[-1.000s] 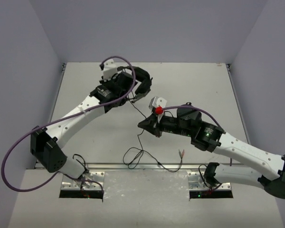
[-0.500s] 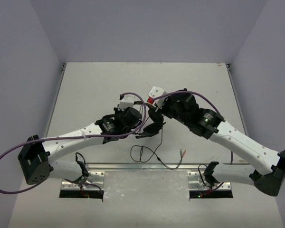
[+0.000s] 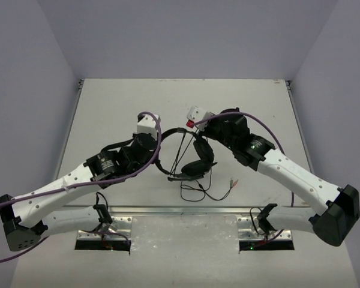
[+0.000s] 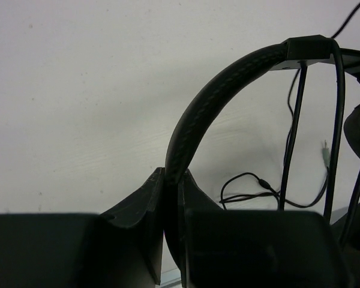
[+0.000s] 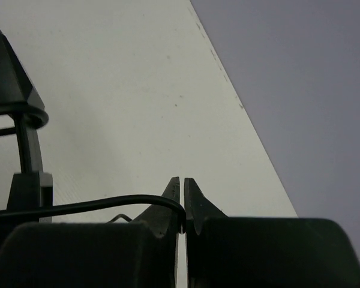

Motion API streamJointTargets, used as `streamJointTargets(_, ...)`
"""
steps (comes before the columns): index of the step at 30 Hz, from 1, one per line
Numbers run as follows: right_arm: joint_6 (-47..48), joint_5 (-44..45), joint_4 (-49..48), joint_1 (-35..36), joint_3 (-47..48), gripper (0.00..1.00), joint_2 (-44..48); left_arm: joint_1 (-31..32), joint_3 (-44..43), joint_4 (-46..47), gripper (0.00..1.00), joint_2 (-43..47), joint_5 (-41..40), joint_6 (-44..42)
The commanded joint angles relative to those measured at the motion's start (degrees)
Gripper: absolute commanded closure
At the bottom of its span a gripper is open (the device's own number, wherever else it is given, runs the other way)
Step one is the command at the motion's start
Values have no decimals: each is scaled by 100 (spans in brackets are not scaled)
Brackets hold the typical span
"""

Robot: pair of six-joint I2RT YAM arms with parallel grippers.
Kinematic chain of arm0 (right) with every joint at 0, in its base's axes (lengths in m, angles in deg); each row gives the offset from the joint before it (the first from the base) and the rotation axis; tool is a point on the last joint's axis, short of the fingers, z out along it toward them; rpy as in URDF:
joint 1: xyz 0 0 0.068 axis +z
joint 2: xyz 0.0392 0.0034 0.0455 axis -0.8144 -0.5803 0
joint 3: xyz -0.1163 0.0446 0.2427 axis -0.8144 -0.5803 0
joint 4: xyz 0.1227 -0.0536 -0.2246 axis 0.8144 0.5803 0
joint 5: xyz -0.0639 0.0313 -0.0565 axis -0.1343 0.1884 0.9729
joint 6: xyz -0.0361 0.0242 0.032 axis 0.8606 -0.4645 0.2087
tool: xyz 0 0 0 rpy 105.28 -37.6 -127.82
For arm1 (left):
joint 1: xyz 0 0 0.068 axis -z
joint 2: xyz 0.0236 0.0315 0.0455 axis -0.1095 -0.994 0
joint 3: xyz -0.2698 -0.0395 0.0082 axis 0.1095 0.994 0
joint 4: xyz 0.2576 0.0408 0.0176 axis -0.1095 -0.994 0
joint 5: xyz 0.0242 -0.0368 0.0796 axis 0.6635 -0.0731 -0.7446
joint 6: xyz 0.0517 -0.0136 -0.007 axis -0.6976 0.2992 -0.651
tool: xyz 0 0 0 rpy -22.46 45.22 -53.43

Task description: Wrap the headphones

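Black padded headband [image 4: 228, 84] fills my left wrist view. My left hand [image 4: 172, 180] is clenched on it, one finger on each side of the band's lower end. From above, that puts the headphones [image 3: 199, 157] at about 3 o'clock from the left hand, mid-tabletop [image 3: 108, 102]. The band arches up toward 1 o'clock and the cups sit at its far end.

Moving right, two thin strands drop straight down from the band's slider block in the left wrist view. I read them as cable [image 5: 96, 207] already laid across the frame, though I can't tell how many turns there are. At 6 o'clock from the cups, a loose tangle of slack [image 3: 197, 192] lies on the tabletop. The reddish plugs [image 3: 230, 183] trail out of it toward 4 o'clock.

Further right, my right hand [image 5: 182, 186] is pinched shut on the cable, which runs out leftward from between the fingertips. From above, that hand sits at roughly 12 o'clock of the cups, just beside the band's top.

Here's what the next pass turns on. The band's long axis runs across between my two hands, and the free cable lies below it at 6 o'clock. My judgement is that the left hand is the anchor and the right hand is the winder. It's the nearer one to the line, and each loop should carry the cable crosswise over that axis. The risk I see is the slack snagging on the boom or a cup as it lifts.
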Motion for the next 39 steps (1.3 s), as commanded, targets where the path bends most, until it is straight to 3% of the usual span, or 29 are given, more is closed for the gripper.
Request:
streamJointTargets(1, -177, -541, -907, -201, 248, 99, 0, 67, -463, -611, 100, 208, 630, -590)
streamJointTargets(5, -853, -1270, -933, -298, 231, 99, 26, 67, -1121, -769, 100, 199, 823, -730)
streamJointTargets(9, -1425, -1948, -1118, -526, 29, 99, 9, 59, -1781, -1277, 100, -55, 622, -670)
streamJointTargets(13, -1864, -2324, -1451, -614, -322, 97, 35, 67, -2309, -1166, 100, 23, 323, -468)
streamJointTargets(16, -2635, -3218, -2230, -641, -656, 80, 79, 67, -2731, -858, 100, 32, 568, -423)
streamJointTargets(21, -4061, -4374, -4111, -641, -1052, 70, -306, 67, -3250, -445, 100, -117, 1174, -309)
streamJointTargets(24, -4738, -4743, -4808, -588, -780, 70, -1158, 67, -3575, -427, 100, -170, 1290, -64)
streamJointTargets(27, -5205, -4770, -5616, -361, -823, 72, -2045, 67, -3935, -514, 100, -144, 167, 384)
streamJointTargets(34, -5654, -4577, -6768, 369, -1245, 78, -3092, 67, -4638, -777, 100, -519, -1978, 1369)
streamJointTargets(36, -5680, -4463, -7022, 641, -1377, 87, -3234, 59, -5207, -1146, 100, -827, -2556, 1537)
streamJointTargets(37, -5715, -4428, -7120, 703, -1447, 96, -3348, 59, -5411, -1443, 99, -1177, -2725, 1624)
streamJointTargets(39, -5855, -4322, -7427, 818, -1709, 99, -3419, -107, -5999, -1708, 100, -1722, -3017, 1660)
